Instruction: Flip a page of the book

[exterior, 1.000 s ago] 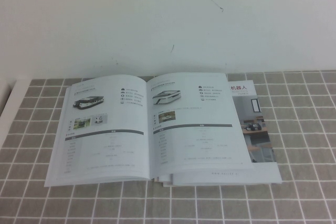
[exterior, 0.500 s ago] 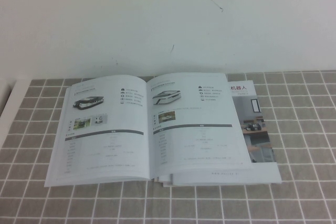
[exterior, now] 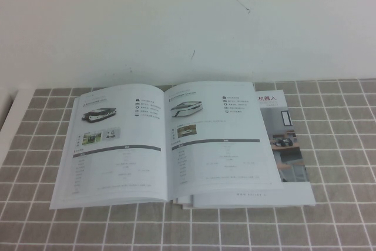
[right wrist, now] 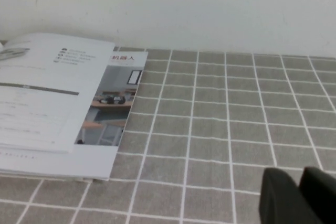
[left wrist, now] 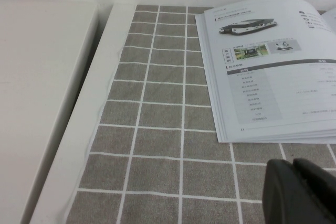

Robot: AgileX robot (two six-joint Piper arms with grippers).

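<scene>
The book (exterior: 176, 145) lies open and flat on the grey checked cloth, its spine running away from me. The page (exterior: 217, 139) is the right-hand leaf, lying flat, with a black-white machine and a dark arched picture facing up. The left-hand leaf (exterior: 114, 145) shows a flat vehicle and two small photos. Neither gripper shows in the high view. My left gripper (left wrist: 293, 169) is shut and empty, over the cloth just short of the book's near left corner (left wrist: 226, 137). My right gripper (right wrist: 300, 174) is nearly shut, over the cloth well to the right of the book (right wrist: 63, 108).
Under the right-hand leaf a page with an office photo (exterior: 288, 151) sticks out to the right. A white wall (exterior: 188, 22) rises behind the table. The table's white left edge (left wrist: 79, 129) runs beside the cloth.
</scene>
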